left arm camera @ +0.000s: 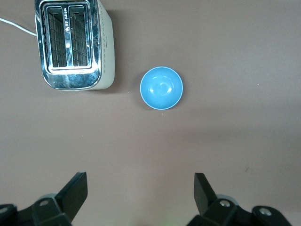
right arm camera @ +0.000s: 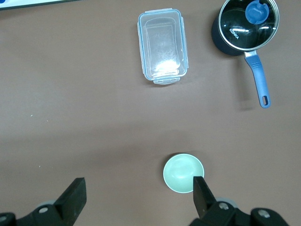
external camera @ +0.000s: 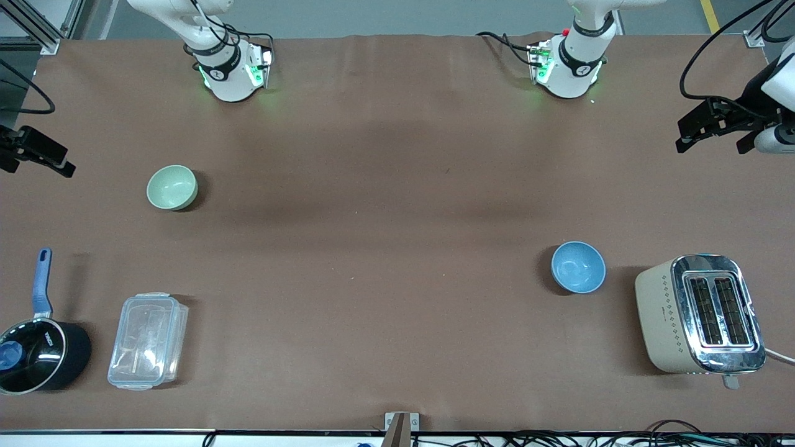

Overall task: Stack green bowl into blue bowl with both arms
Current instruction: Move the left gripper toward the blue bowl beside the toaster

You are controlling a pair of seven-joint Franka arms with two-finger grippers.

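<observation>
Green bowl (external camera: 172, 187) and blue bowl (external camera: 578, 267) well apart (both upright)

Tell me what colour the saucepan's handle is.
Blue; the saucepan handle shows best in the right wrist view.

1. A robotics laboratory is showing here: two white arm bases (external camera: 233, 71) are standing bolted at one edge of a brown-covered table (external camera: 397, 186).
2. Aluminium framing (external camera: 37, 25) is rising at a corner, and loose cables (external camera: 590, 437) are running along the table's edge nearest the front camera.
3. Household props are lying spaced apart as test items: a toaster (external camera: 702, 313), a saucepan (external camera: 37, 347) and a clear container (external camera: 148, 341).
</observation>
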